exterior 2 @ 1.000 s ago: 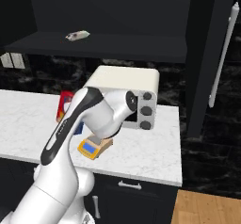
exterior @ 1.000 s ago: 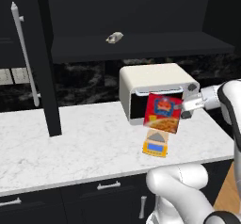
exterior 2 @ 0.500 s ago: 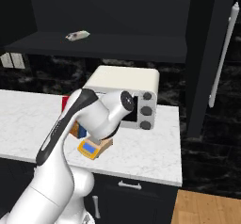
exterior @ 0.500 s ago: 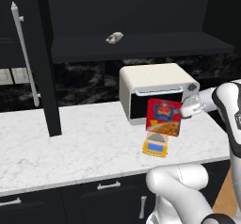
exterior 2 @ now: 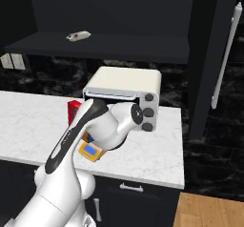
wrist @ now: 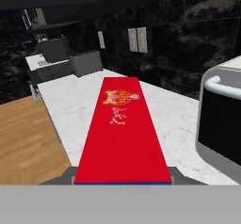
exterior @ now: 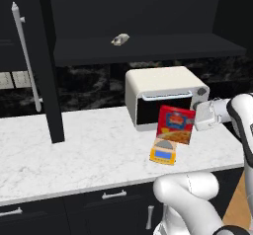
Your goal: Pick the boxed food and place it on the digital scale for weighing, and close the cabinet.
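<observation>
Clearly, in the left base view we have the boxed food [exterior: 175,124] pinched edgewise in the end effector [exterior: 195,119], hanging upright above the digital scale [exterior: 164,153] on the marble counter [exterior: 84,145], its lower edge close over the grey plate. The white toaster oven [exterior: 163,95] stands just behind. We judge the first risk to be here: the box is tall and thin, so if we let go while it stands on edge it may topple off the small plate onto the counter. The cabinet [exterior: 42,61] door hangs open at the left with its silver bar handle [exterior: 25,56] facing us, and a small grey-white packet [exterior: 119,39] lies on the shelf inside.

From the right base view, our own arm covers most of the box [exterior 2: 74,111] and part of the scale [exterior 2: 92,150]. We cannot tell from this side whether the box sits centred over the plate, so a sideways error could go unnoticed. Another open cabinet door [exterior 2: 212,54] stands at the right.

Along the hand view, the red box [wrist: 122,131] runs away from us, its near end held between the fingers, and the toaster oven [wrist: 221,119] is close at the right. Swinging the box flat could knock it against that oven and twist it in our grip.
</observation>
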